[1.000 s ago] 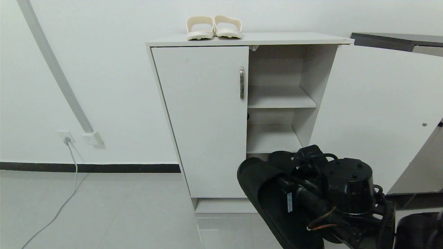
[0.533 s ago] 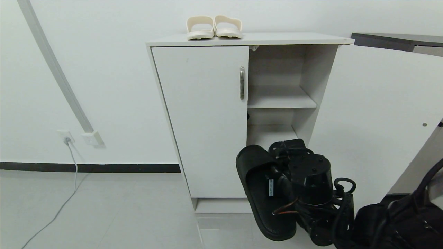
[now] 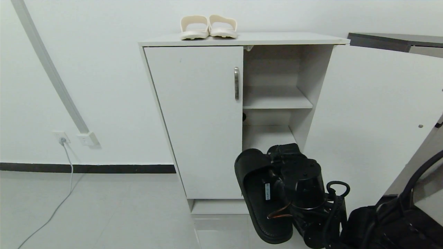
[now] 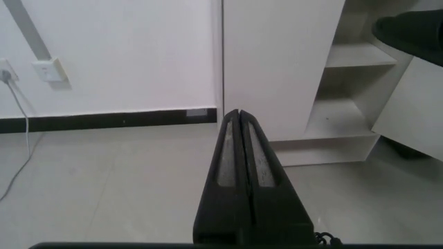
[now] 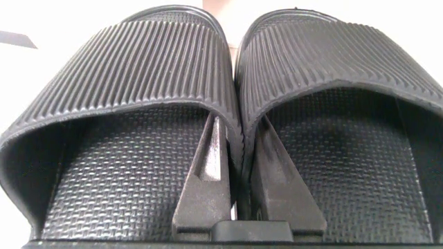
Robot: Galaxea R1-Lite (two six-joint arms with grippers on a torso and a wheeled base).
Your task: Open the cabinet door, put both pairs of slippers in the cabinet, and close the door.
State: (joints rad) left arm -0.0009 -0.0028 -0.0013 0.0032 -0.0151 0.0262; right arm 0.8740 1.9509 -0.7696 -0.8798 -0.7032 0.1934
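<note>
A pair of black slippers (image 3: 258, 193) hangs footbed-outward in front of the cabinet's open right half, low near the bottom shelf (image 3: 266, 136). My right gripper (image 3: 275, 169) is shut on them; in the right wrist view one finger (image 5: 208, 173) sits inside each slipper (image 5: 138, 117), pinching the two inner walls together. A beige pair of slippers (image 3: 208, 27) lies on top of the white cabinet (image 3: 193, 121). Its right door (image 3: 373, 114) stands swung open; the left door with the metal handle (image 3: 236, 83) is shut. My left gripper (image 4: 239, 149) is shut on nothing, above the floor, facing the cabinet (image 4: 277, 62).
An upper shelf (image 3: 275, 98) inside is bare. A wall socket with a grey cable (image 3: 62, 140) and a slanted conduit (image 3: 45, 65) are at the left. A dark desk (image 3: 391, 39) stands behind the open door. Open floor lies left of the cabinet.
My right arm has carried the black slippers forward, away from the camera and nearer the cabinet's lower opening. The head camera has also shifted slightly, sliding the whole scene left.
</note>
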